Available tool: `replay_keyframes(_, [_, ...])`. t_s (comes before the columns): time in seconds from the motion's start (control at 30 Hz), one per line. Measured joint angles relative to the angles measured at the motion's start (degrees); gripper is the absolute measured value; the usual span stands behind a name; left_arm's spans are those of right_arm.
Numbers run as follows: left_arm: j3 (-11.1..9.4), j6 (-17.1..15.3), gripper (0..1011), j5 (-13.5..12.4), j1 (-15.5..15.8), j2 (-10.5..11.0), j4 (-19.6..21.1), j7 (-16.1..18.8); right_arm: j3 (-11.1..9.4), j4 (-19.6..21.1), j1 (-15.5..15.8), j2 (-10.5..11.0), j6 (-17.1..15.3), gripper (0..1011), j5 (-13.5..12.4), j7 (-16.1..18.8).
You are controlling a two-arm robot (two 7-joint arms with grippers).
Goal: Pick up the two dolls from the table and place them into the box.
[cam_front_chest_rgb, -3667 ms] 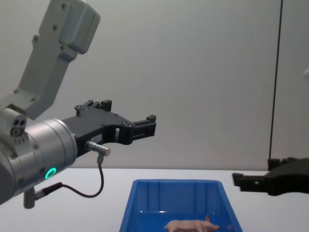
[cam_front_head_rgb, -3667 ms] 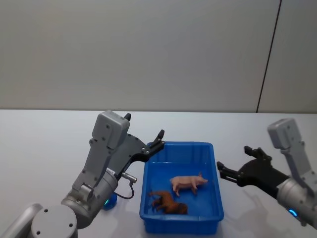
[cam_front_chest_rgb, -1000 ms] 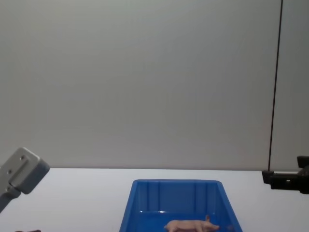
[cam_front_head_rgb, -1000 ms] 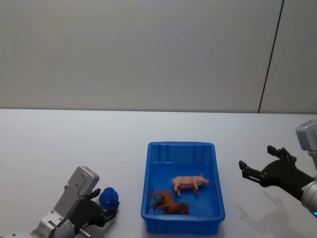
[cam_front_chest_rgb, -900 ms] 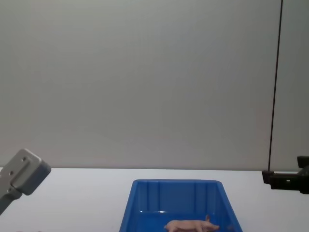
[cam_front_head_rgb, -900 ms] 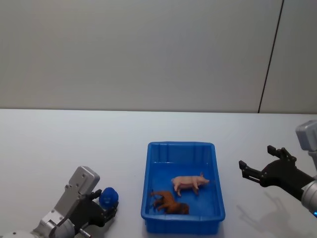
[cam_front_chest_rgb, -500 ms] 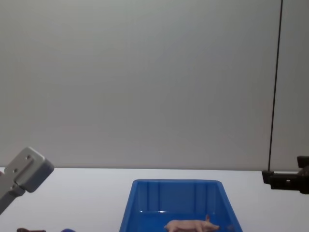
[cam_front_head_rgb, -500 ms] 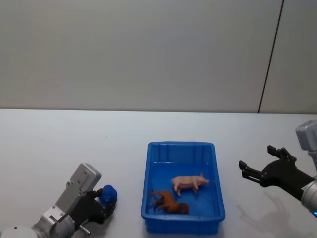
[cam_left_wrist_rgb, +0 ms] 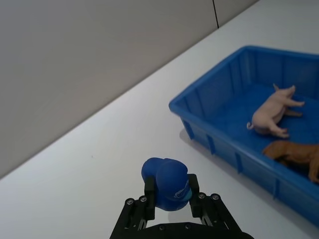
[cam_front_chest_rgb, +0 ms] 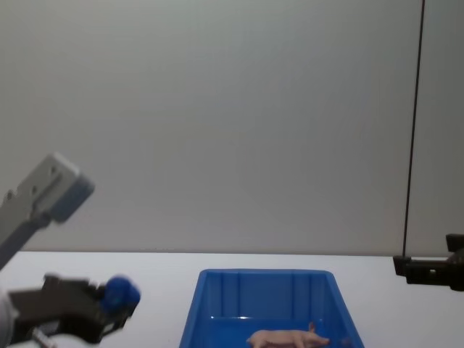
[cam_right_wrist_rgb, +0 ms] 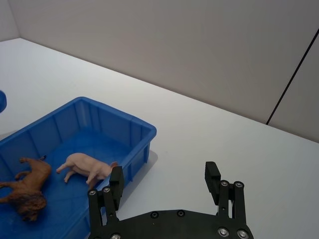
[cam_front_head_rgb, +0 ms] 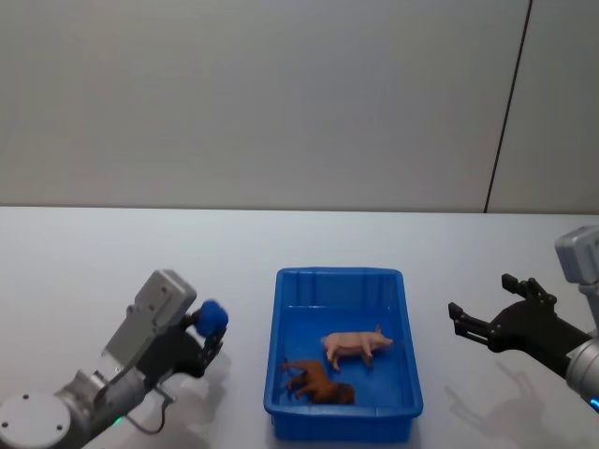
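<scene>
Gripping the blue toy [cam_left_wrist_rgb: 167, 184] between its fingers, the left gripper [cam_front_head_rgb: 208, 339] hangs above the table [cam_front_head_rgb: 94, 262], left of the box [cam_front_head_rgb: 410, 374]. Pink pig [cam_front_head_rgb: 356, 346] lies inside the box beside a brown lion figure [cam_front_head_rgb: 316, 381], while the right gripper [cam_front_head_rgb: 479, 324] waits wide and empty to the box's right.

Left gripper [cam_left_wrist_rgb: 172, 198] clamps the blue toy [cam_left_wrist_rgb: 167, 184] at bottom centre, above the white table [cam_left_wrist_rgb: 89, 169].
Its two black fingers [cam_left_wrist_rgb: 148, 196] press the toy's sides. At the right of the frame the blue box [cam_left_wrist_rgb: 219, 147] holds the pink pig [cam_left_wrist_rgb: 271, 110] and, at the edge, a brown lion figure [cam_left_wrist_rgb: 296, 154].
</scene>
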State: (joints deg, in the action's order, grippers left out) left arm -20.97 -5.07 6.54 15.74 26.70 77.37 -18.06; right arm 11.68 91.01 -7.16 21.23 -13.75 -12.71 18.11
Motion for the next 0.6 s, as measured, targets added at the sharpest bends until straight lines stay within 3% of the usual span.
replay_keyframes(0.3, [-0.5, 1.6, 333, -1.7, 2.2, -1.8, 2.6, -1.4, 0.0, 0.0, 0.0, 0.0, 0.0, 1000, 0.0, 0.0])
replay_keyframes(0.47, [-1.5, 3.0, 299, -2.2, 4.0, -3.9, 2.6, -3.1, 0.0, 0.0, 0.0, 0.0, 0.0, 1000, 0.0, 0.0])
replay_keyframes(0.6, [-2.4, 4.2, 381, -2.4, 5.4, -5.6, 1.8, -4.4, 0.0, 0.0, 0.0, 0.0, 0.0, 1000, 0.0, 0.0])
